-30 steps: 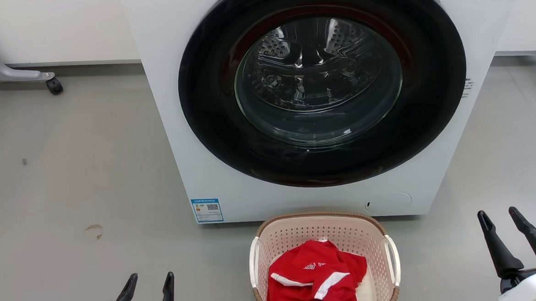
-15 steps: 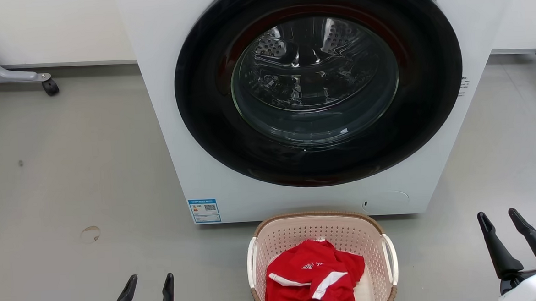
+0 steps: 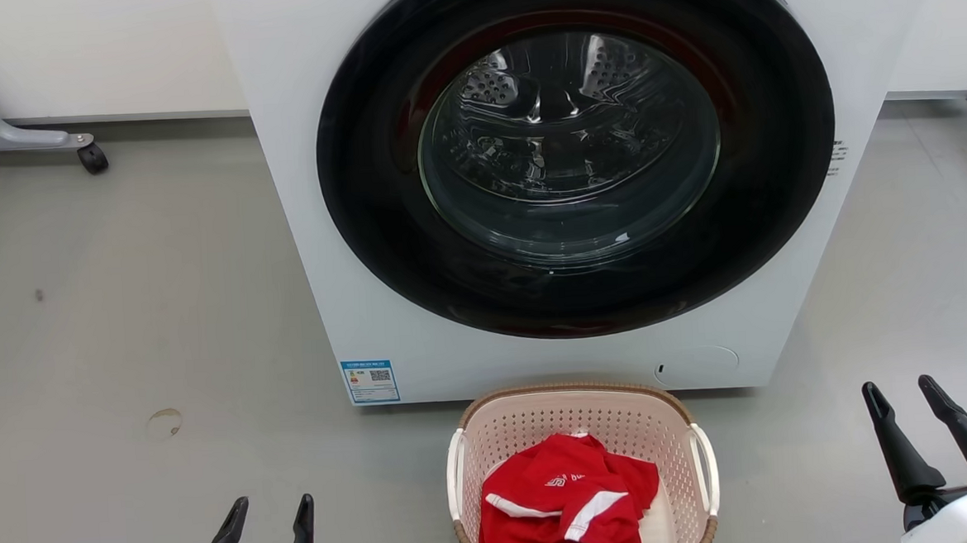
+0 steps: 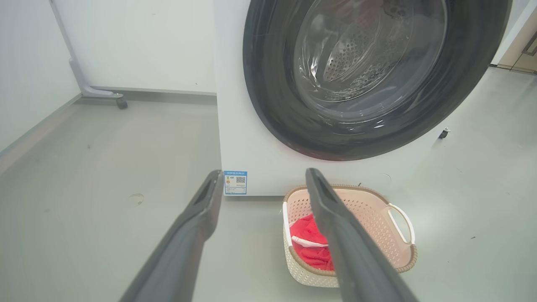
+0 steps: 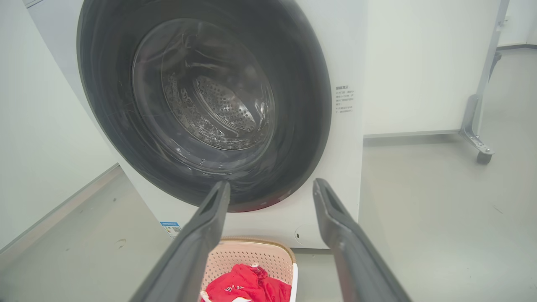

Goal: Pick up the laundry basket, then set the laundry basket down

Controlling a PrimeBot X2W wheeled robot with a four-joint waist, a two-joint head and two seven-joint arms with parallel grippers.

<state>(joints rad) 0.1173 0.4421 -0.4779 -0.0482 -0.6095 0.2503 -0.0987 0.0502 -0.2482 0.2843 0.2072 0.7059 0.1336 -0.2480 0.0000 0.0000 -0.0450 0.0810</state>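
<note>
The laundry basket, pale pink and perforated with a brown rim and white loop handles, stands on the grey floor just in front of the washing machine. A red garment with white stripes lies inside it. My left gripper is open at the lower left, well left of the basket. At the lower right my right gripper is open too, apart from the basket. The basket appears in the left wrist view beyond the open left gripper, and the basket lies below the open right gripper.
A white front-loading washing machine with a round dark glass door stands close behind the basket. Grey castor legs of a frame stand at the far left by the wall. Bare floor lies on both sides.
The whole head view shifted slightly between frames, so the camera moved. Both grippers and the basket keep their places.
</note>
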